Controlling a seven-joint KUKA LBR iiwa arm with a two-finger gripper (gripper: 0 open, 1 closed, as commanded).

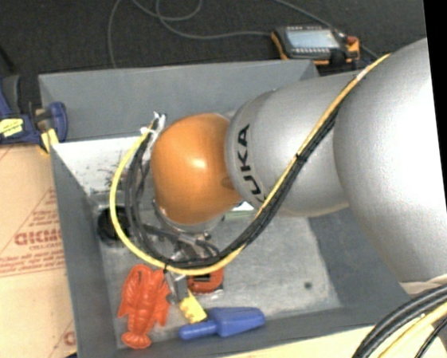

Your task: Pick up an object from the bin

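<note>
Since the arm bends low into the bin point(88, 294) from the right, I judge that the step in hand is the descent to a grasp, and nothing is lifted yet. The gripper point(178, 288) hangs under the orange cover point(190, 170), over the front left part of the floor. Whether it is spread or pressed together I cannot tell, because the cover and the cables point(114, 203) hide most of it.

The nearest things are an orange lobster point(141, 304) just to its left and a small red thing point(207, 281) just to its right, partly hidden under the wrist. A yellow piece point(192, 308) lies just in front of it. Which one is the target I cannot say for sure, but the lobster is the biggest and lies free.

The next move, in my view, calls for a careful centring over one thing only, then closing and a straight lift.

A blue thing point(224, 323) lies along the front wall, touching the yellow piece. A black thing point(107, 226) sits by the left wall, well apart. The close neighbours may be pushed or caught together, and the front wall leaves little room.
</note>
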